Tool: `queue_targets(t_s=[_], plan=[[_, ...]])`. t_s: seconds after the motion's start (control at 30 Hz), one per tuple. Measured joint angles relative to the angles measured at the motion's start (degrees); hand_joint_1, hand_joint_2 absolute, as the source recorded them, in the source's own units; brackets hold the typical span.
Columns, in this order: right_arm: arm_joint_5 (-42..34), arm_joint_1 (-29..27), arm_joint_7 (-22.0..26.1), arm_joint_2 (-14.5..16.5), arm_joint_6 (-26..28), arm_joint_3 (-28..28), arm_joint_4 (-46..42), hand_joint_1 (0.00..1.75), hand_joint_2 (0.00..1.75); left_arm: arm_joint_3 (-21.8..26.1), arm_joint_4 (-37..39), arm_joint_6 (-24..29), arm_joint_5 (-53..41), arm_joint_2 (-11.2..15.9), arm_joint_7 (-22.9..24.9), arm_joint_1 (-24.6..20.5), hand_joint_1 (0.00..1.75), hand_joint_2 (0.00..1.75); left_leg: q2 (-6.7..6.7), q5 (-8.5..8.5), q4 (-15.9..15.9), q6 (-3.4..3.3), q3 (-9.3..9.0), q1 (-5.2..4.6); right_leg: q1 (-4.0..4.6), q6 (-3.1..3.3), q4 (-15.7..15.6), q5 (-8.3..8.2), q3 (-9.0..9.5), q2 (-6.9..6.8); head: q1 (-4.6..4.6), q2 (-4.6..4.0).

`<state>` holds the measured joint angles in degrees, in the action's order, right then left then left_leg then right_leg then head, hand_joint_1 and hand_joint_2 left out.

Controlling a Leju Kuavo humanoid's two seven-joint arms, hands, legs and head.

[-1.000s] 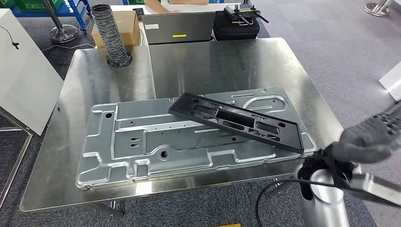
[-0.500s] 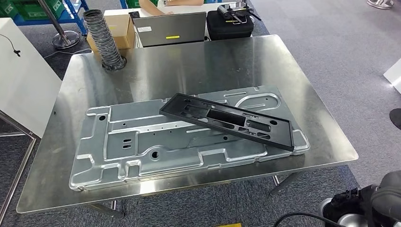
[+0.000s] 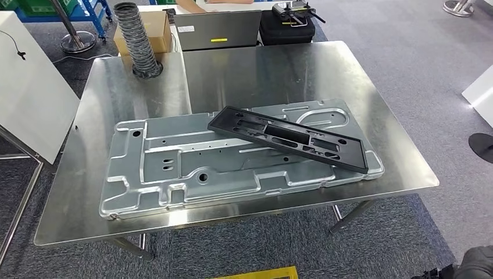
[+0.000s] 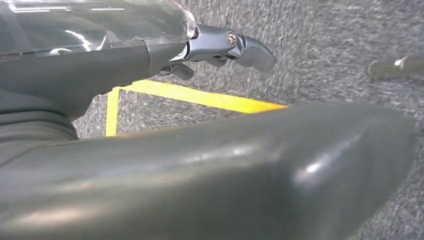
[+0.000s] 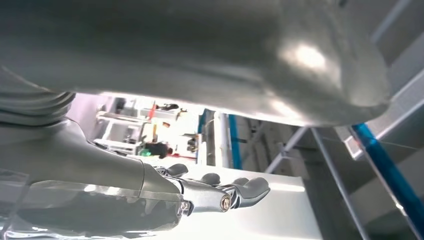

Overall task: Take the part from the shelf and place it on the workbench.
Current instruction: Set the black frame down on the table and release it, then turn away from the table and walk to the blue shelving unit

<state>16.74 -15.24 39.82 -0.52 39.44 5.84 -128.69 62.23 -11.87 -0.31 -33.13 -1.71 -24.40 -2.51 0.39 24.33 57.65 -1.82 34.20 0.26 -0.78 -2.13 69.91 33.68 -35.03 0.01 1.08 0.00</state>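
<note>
I am looking down at the desk (image 3: 372, 93), where the black part (image 3: 288, 138) is lying slantwise on top of the big stamped metal panel (image 3: 174, 168), touching it and held by nobody. By my judgement the placing step is as good as done, since the part is resting on the metal panel on the workbench and not on any shelf.

My left hand (image 4: 220, 45) is hanging over grey carpet beside a yellow floor line (image 4: 200, 97), its fingers loosely extended and gripping nothing. My right hand (image 5: 215, 192) is lying open too, fingers apart and empty (the background behind it is clear enough to make out shelving and blue uprights).

What I judge is left is little: I am keeping both arms well apart from the desk so that nothing nudges the part, which is overhanging the panel's far edge slightly and could slide if bumped.
</note>
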Motion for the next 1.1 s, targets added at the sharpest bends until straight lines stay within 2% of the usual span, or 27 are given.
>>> queue_targets(t_s=[0.07, 0.1, 0.13, 0.23, 0.27, 0.3, 0.37, 0.4, 0.43, 0.47, 0.5, 0.53, 0.57, 0.6, 0.63, 0.67, 0.73, 0.77, 0.8, 0.83, 0.9, 0.93, 0.97, 1.0, 1.03, 1.07, 1.1], plan=[[0.14, -0.91, 0.00, 0.39, -0.25, 0.57, 0.73, 0.00, 0.00, 0.33, 0.00, -0.24, -0.17, -0.04, -0.02, 0.00, 0.00, 0.00, -0.05, -0.74, 0.11, 0.32, 0.69, -0.11, 0.19, 0.61, -8.81, -2.27, 6.02, -0.01, -0.03, 0.01], [0.08, -1.41, 0.00, 0.66, -0.24, 0.87, 1.15, 0.00, 0.00, 0.49, 0.00, -0.31, -0.27, -0.07, -0.03, 0.02, 0.00, 0.00, -0.08, -1.13, 0.06, 0.59, 0.83, -0.13, 0.39, 0.93, -11.83, -2.99, 7.88, -0.01, -0.05, 0.01], [-0.11, -1.88, 0.01, 0.86, -0.09, 1.17, 1.57, 0.00, 0.00, 0.62, 0.00, -0.36, -0.36, -0.09, -0.03, 0.05, 0.00, 0.00, -0.10, -1.51, 0.00, 0.91, 0.90, -0.12, 0.60, 1.22, -13.45, -3.24, 8.74, -0.01, -0.09, 0.01], [-0.66, -2.97, 0.00, 1.21, 0.16, 1.77, 2.77, 0.00, 0.00, 0.84, 0.00, -0.40, -0.46, -0.10, -0.05, 0.16, 0.00, 0.00, -0.13, -2.27, -0.25, 2.03, 1.17, -0.03, 0.72, 2.23, -14.23, -4.47, 8.06, -0.08, -0.18, 0.00], [-0.72, -3.15, 0.01, 1.36, 0.18, 1.85, 3.03, 0.00, 0.00, 0.87, 0.00, -0.41, -0.48, -0.09, -0.06, 0.18, 0.00, 0.00, -0.17, -1.31, 0.41, 2.32, 1.54, -0.02, 0.58, 2.65, -14.44, -5.12, 7.62, -0.14, -0.21, 0.00], [-0.72, -3.31, 0.02, 1.50, 0.19, 1.90, 3.26, 0.00, 0.00, 0.91, 0.00, -0.43, -0.49, -0.09, -0.06, 0.21, 0.00, 0.00, -0.22, 0.68, 2.08, 2.55, 2.18, 0.01, 0.43, 3.01, -14.67, -5.82, 7.06, -0.22, -0.28, 0.00], [-0.85, -3.69, 0.03, 1.77, 0.19, 1.97, 3.94, 0.00, 0.00, 1.02, 0.00, -0.52, -0.69, -0.09, -0.07, 0.19, 0.00, 0.00, -0.26, 6.60, 8.61, 2.88, 3.98, 0.20, 0.47, 3.42, -14.68, -7.02, 5.58, -0.28, -0.42, 0.00], [-1.04, -3.89, 0.02, 1.91, 0.19, 2.05, 4.48, 0.00, 0.00, 1.09, 0.00, -0.58, -0.85, -0.10, -0.07, 0.20, 0.00, 0.00, -0.26, 8.76, 12.20, 3.05, 4.66, 0.28, 0.52, 3.46, -14.59, -7.59, 4.78, -0.30, -0.48, 0.00], [-1.32, -4.06, 0.02, 2.08, 0.10, 2.18, 5.21, 0.00, 0.00, 1.15, 0.00, -0.63, -1.05, -0.10, -0.07, 0.20, 0.00, 0.00, -0.25, 9.59, 14.77, 3.20, 4.73, 0.34, 0.56, 3.41, -14.45, -8.17, 3.92, -0.32, -0.46, 0.00], [-1.59, -4.18, 0.02, 2.33, -0.22, 2.39, 6.07, 0.00, 0.00, 1.20, -0.01, -0.69, -1.25, -0.10, -0.08, 0.19, 0.00, 0.00, -0.25, 9.07, 15.53, 3.31, 3.94, 0.38, 0.55, 3.32, -14.26, -8.70, 3.06, -0.33, -0.48, 0.00], [-1.81, -4.26, 0.02, 2.70, -0.79, 2.74, 7.01, 0.00, 0.00, 1.22, -0.05, -0.76, -1.41, -0.09, -0.07, 0.19, 0.00, 0.00, -0.25, 7.66, 14.29, 3.39, 2.17, 0.42, 0.50, 3.16, -13.97, -9.18, 2.20, -0.33, -0.47, 0.00], [-2.10, -4.33, 0.02, 3.11, -1.58, 3.19, 7.96, 0.00, 0.00, 1.22, -0.13, -0.85, -1.59, -0.09, -0.07, 0.16, 0.00, 0.00, -0.24, 6.11, 11.11, 3.42, -0.63, 0.47, 0.44, 2.94, -13.56, -9.58, 1.34, -0.32, -0.49, 0.00], [-2.53, -4.38, 0.02, 3.52, -2.49, 3.78, 8.88, 0.00, 0.00, 1.22, -0.20, -0.91, -1.75, -0.08, -0.06, 0.09, 0.00, 0.00, -0.28, 5.54, 6.82, 3.38, -3.78, 0.47, 0.46, 2.66, -13.07, -9.90, 0.55, -0.31, -0.51, 0.00], [-3.13, -4.39, 0.02, 3.84, -3.29, 4.49, 9.86, 0.00, 0.00, 1.22, -0.26, -0.96, -1.91, -0.08, -0.07, -0.01, 0.00, 0.00, -0.37, 5.48, 3.12, 3.12, -6.36, 0.41, 0.50, 2.34, -12.61, -10.19, -0.03, -0.30, -0.49, 0.01], [-3.83, -4.41, 0.02, 4.10, -3.99, 5.35, 11.01, 0.00, 0.00, 1.23, -0.30, -0.98, -2.07, -0.08, -0.09, -0.09, 0.00, 0.00, -0.46, 5.89, 0.38, 2.80, -8.00, 0.34, 0.56, 1.99, -12.22, -10.46, -0.40, -0.32, -0.50, 0.01], [-4.49, -4.42, 0.02, 4.30, -4.61, 6.30, 12.30, 0.00, 0.00, 1.26, -0.30, -0.99, -2.25, -0.08, -0.10, -0.14, 0.00, 0.00, -0.53, 6.38, -0.86, 2.36, -8.54, 0.20, 0.61, 1.64, -12.03, -10.80, -0.56, -0.34, -0.55, 0.01], [-5.33, -4.41, 0.01, 4.69, -5.82, 8.29, 15.25, 0.00, 0.00, 1.60, -0.31, -1.01, -2.92, -0.17, -0.15, -0.08, 0.00, 0.00, -0.44, 5.78, -1.06, 1.39, -7.88, 0.12, 0.48, 0.93, -11.94, -11.37, -0.72, -0.34, -0.69, 0.01], [-5.55, -4.38, -0.01, 4.82, -6.47, 9.30, 16.76, 0.00, 0.00, 1.91, -0.31, -1.01, -3.37, -0.24, -0.14, -0.09, 0.00, 0.00, -0.29, 5.21, -1.07, 0.91, -7.41, 0.14, 0.35, 0.59, -11.45, -10.70, -1.09, -0.27, -0.70, 0.01], [-5.65, -4.30, 0.00, 4.94, -7.03, 10.29, 18.22, 0.00, 0.00, 2.24, -0.31, -1.01, -3.77, -0.31, -0.13, -0.13, 0.00, 0.00, -0.13, 4.57, -1.15, 0.49, -6.79, 0.20, 0.22, 0.27, -10.08, -8.98, -1.72, -0.20, -0.63, 0.00], [-5.67, -4.16, -0.01, 5.05, -7.49, 11.24, 19.64, 0.00, 0.00, 2.52, -0.31, -1.01, -4.05, -0.37, -0.11, -0.20, 0.00, 0.00, 0.03, 3.93, -1.17, 0.16, -6.06, 0.25, 0.08, -0.01, -7.63, -6.33, -2.60, -0.14, -0.59, 0.00], [-5.71, -3.77, -0.01, 5.28, -8.03, 12.80, 22.22, 0.00, 0.00, 2.85, -0.31, -1.00, -4.33, -0.38, -0.10, -0.23, 0.00, 0.00, 0.19, 2.75, -1.11, -0.12, -4.46, 0.15, -0.04, -0.46, -0.54, -0.88, -4.37, -0.12, -0.49, 0.00], [-5.84, -3.58, -0.01, 5.38, -8.13, 13.37, 23.44, 0.00, 0.00, 3.01, -0.31, -0.99, -4.45, -0.39, -0.05, -0.22, 0.00, 0.00, 0.23, 2.15, -1.06, -0.12, -3.63, 0.07, -0.06, -0.59, 2.37, 0.26, -4.66, -0.12, -0.50, 0.00], [-6.13, -3.42, -0.02, 5.45, -8.05, 13.80, 24.73, 0.00, 0.00, 3.21, -0.31, -0.96, -4.61, -0.42, 0.01, -0.21, 0.00, 0.00, 0.26, 1.54, -0.99, -0.07, -2.78, -0.01, -0.06, -0.60, 3.70, 0.05, -4.13, -0.12, -0.50, 0.00], [-6.51, -3.24, -0.03, 5.47, -7.80, 14.09, 26.13, 0.00, 0.00, 3.41, -0.31, -0.93, -4.80, -0.46, 0.08, -0.21, 0.00, 0.00, 0.27, 0.96, -0.92, -0.01, -1.97, -0.09, -0.04, -0.48, 3.01, -1.19, -2.62, -0.12, -0.50, 0.00], [-6.90, -3.01, -0.04, 5.45, -7.51, 14.27, 27.66, 0.00, 0.00, 3.57, -0.31, -0.90, -4.99, -0.51, 0.14, -0.23, 0.00, 0.00, 0.26, 0.40, -0.85, 0.08, -1.25, -0.17, 0.01, -0.21, 0.31, -2.79, -0.14, -0.11, -0.50, 0.00], [-7.08, -2.65, -0.05, 5.42, -7.51, 14.44, 29.30, 0.00, 0.00, 3.71, -0.31, -0.88, -5.26, -0.60, 0.15, -0.26, 0.00, 0.00, 0.24, -0.13, -0.77, 0.20, -0.68, -0.24, 0.12, 0.20, -3.88, -3.76, 3.10, -0.11, -0.52, 0.01], [-6.85, -2.10, -0.04, 5.40, -8.03, 14.72, 31.00, 0.00, 0.00, 3.83, -0.31, -0.88, -5.64, -0.69, 0.10, -0.30, 0.00, 0.00, 0.23, -0.60, -0.71, 0.39, -0.24, -0.34, 0.29, 0.62, -8.47, -3.92, 6.22, -0.11, -0.53, 0.01]])
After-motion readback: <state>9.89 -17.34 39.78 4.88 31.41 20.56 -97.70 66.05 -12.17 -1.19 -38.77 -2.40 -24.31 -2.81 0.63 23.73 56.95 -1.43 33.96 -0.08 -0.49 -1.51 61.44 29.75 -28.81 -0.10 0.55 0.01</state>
